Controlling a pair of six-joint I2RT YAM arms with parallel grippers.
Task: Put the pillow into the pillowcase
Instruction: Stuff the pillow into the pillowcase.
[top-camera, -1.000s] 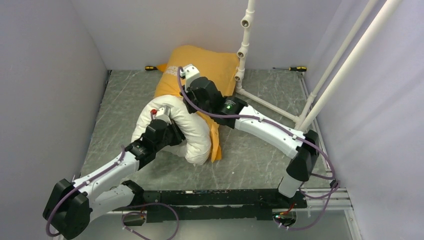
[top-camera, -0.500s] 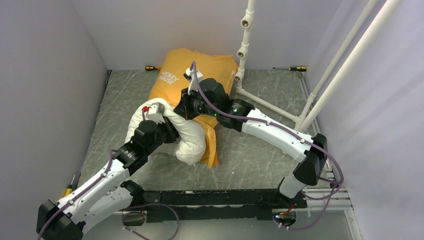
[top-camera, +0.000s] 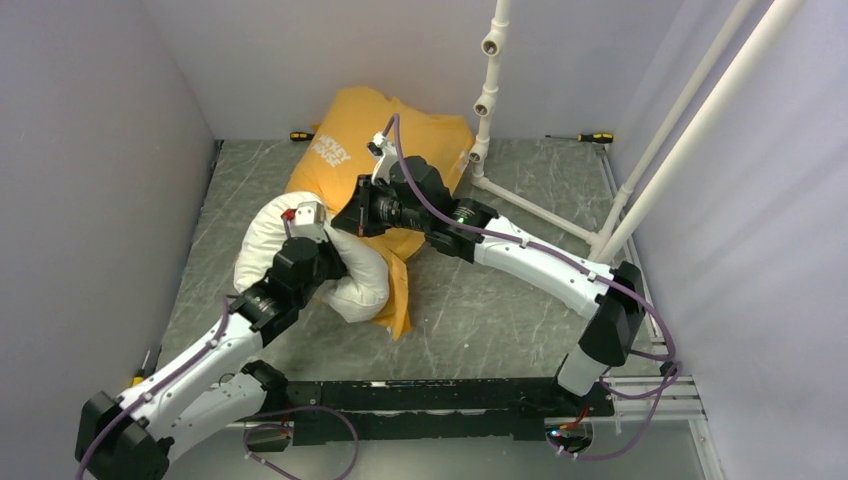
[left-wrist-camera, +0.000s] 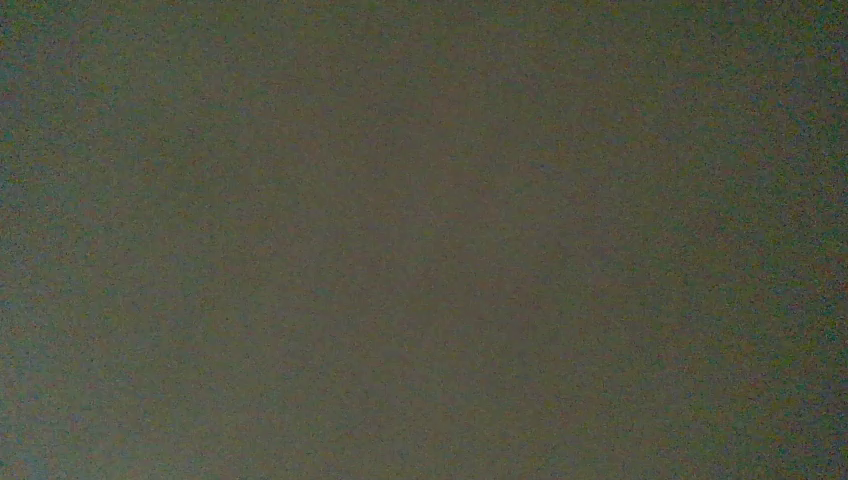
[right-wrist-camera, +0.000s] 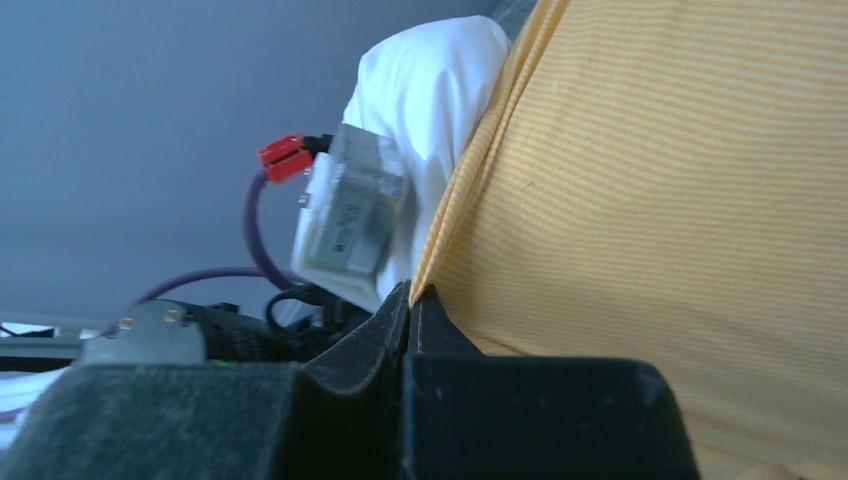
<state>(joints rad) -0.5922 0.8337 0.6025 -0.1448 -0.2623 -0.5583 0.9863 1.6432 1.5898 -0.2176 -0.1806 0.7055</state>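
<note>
two arms meet toward the left of the table (top-camera: 480, 300), where the pillow (top-camera: 262, 245) sits partly inside the pillowcase (top-camera: 350, 130), its white near end bulging out. the right fingers (right-wrist-camera: 405, 305) are clenched on the case's open hem, likely holding the mouth taut. the left arm (top-camera: 290, 272) presses into the pillow, probably stuffing it; its buried fingers are closed, on what i cannot tell.

White arm links (top-camera: 540, 262), black joints (top-camera: 607, 325), looping purple cables (right-wrist-camera: 252, 230), one red plug (right-wrist-camera: 283, 156).
</note>
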